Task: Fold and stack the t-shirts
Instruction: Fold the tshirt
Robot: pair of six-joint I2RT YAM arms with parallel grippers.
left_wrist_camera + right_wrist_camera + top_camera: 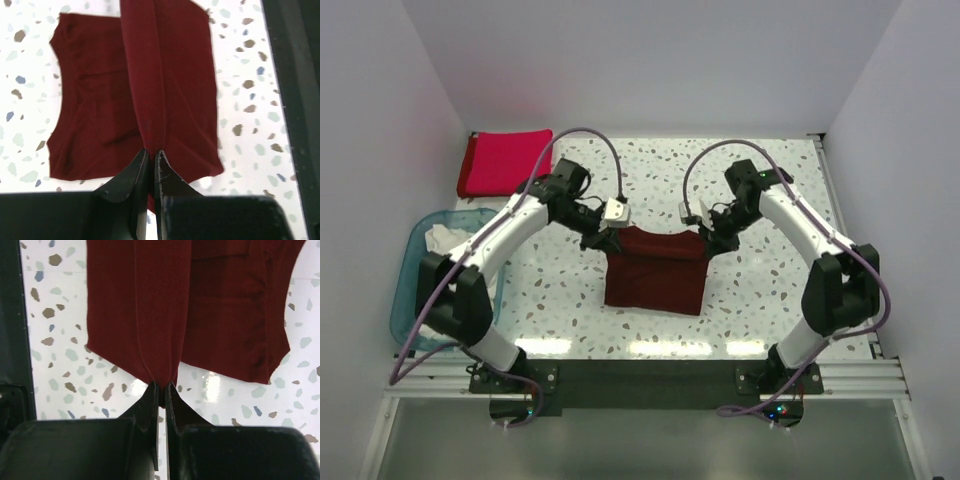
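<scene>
With my left gripper [150,155] and right gripper [161,387] each clamped on the hem of the maroon t-shirt [655,275], lying on the worktop [760,290] well right of the crimson t-shirt [505,162], I'd move both ends evenly, with the lifted edge taut and level.

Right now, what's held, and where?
The maroon t-shirt: left end effector pinches its left hem corner, right end effector its right hem corner.
</scene>
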